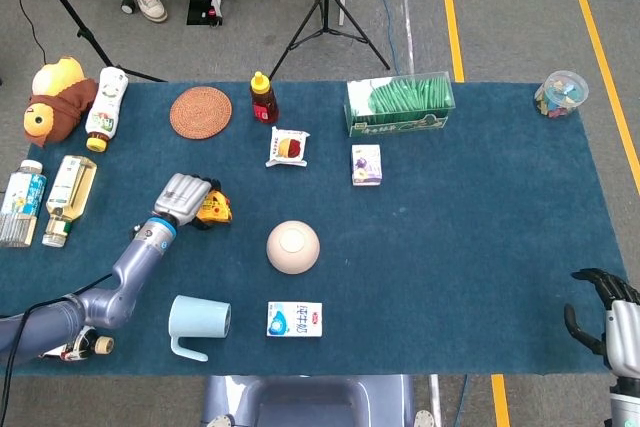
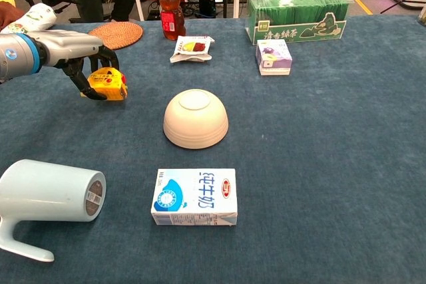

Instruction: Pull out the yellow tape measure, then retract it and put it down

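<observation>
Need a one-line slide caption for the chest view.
Left robot hand closes around the yellow tape measure beside an upturned bowl.

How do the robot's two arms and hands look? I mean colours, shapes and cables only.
The left arm is a smooth, rounded tube in silver-grey, with a blue ring at the wrist. A thin black cable runs beside it near the table edge. The left hand has a silver-grey back and black fingers. The right hand shows black fingers on a pale grey body; its arm is barely in view.

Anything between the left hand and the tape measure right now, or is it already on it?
Nothing visible stands between them. The left hand is already curled around the tape measure, fingers over its top and left side. The bowl sits apart to the right, clear of it.
</observation>
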`<action>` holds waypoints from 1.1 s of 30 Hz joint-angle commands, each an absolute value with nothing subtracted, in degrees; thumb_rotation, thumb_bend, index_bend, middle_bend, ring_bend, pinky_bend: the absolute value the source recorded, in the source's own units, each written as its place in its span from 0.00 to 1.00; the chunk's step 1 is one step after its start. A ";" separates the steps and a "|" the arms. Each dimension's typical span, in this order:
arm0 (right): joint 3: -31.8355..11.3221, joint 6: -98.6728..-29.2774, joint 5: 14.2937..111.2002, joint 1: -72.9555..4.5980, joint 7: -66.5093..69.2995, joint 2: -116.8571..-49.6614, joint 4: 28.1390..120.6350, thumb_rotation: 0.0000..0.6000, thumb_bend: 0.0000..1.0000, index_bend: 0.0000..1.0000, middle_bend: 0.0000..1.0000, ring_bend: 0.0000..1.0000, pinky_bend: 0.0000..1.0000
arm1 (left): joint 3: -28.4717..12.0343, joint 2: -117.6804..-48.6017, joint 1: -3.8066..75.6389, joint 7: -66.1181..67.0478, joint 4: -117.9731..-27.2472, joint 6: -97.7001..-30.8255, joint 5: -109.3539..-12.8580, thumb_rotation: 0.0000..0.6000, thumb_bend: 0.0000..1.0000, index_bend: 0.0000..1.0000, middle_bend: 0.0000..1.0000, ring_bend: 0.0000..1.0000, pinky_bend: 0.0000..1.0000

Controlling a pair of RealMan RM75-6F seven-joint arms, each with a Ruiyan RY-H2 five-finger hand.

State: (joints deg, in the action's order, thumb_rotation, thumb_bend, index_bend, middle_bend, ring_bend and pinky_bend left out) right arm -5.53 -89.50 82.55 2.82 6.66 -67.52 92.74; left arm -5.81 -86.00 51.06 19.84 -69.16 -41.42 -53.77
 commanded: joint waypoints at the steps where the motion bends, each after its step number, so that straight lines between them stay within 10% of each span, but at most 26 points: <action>1: -5.53 -89.31 82.84 2.57 6.64 -67.57 92.96 0.97 0.43 0.31 0.29 0.24 0.25 | -5.89 -84.46 50.70 19.18 -70.86 -42.06 -55.20 0.86 0.33 0.55 0.39 0.33 0.43; 33: -8.21 -79.84 89.14 -9.77 3.95 -68.75 103.23 0.98 0.35 0.30 0.29 0.25 0.33 | -8.54 -63.62 57.63 23.15 -100.87 -39.26 -51.85 0.84 0.33 0.55 0.40 0.33 0.43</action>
State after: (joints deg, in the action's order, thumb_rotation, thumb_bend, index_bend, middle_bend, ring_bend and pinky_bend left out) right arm -7.98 -80.25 89.24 -9.35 4.03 -68.43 102.98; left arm -8.43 -63.89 56.84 22.49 -100.26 -39.65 -52.69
